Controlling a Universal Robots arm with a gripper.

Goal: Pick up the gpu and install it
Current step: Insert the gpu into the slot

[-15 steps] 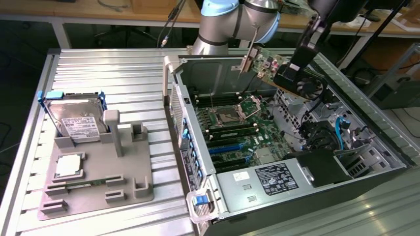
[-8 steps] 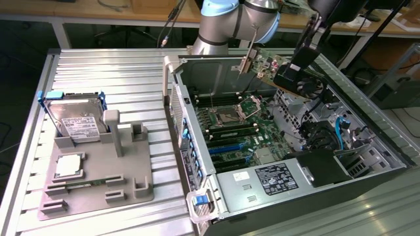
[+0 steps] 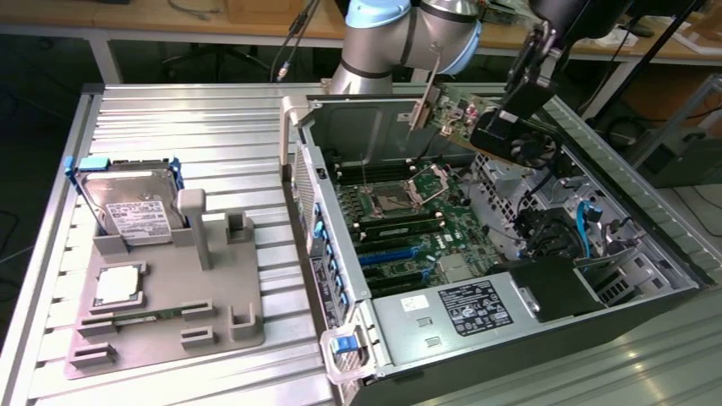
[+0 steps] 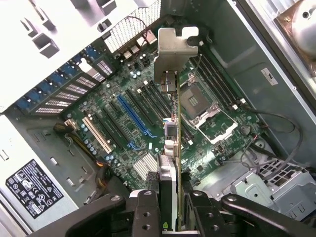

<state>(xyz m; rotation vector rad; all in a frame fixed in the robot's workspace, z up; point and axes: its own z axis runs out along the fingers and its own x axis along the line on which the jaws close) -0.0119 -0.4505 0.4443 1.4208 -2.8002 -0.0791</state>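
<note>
Ribbed metal table (image 3: 169, 118) fills the scene, with workbenches behind it. An open computer case (image 3: 361, 118) lies on its side toward the exterior view's right, and a grey holder (image 3: 226, 313) sits toward that view's left. The holder carries a hard drive (image 3: 135, 211) standing on edge and a small silver-topped chip (image 3: 118, 286) lying flat. The arm (image 3: 395, 34) reaches in from the far side of the table, its thick silver-and-blue joint above the case's back wall and its wrist angled down over the open interior. The gripper (image 3: 485, 127) hangs above the motherboard (image 3: 407, 228), well clear of the slots. In the wrist view its two black fingers (image 4: 146, 210) are clenched on the gpu (image 4: 170, 163), one on each face near the card's end. The card is seen edge-on, pointing away from the wrist. Its silver bracket (image 4: 173, 54) is at the far end, over the motherboard (image 4: 123, 113) beside the empty processor socket (image 4: 200, 106). In the exterior view the gpu (image 3: 457, 114) is held tilted in the air, bracket (image 3: 423, 106) toward the case's back wall, touching nothing but the gripper.
</note>
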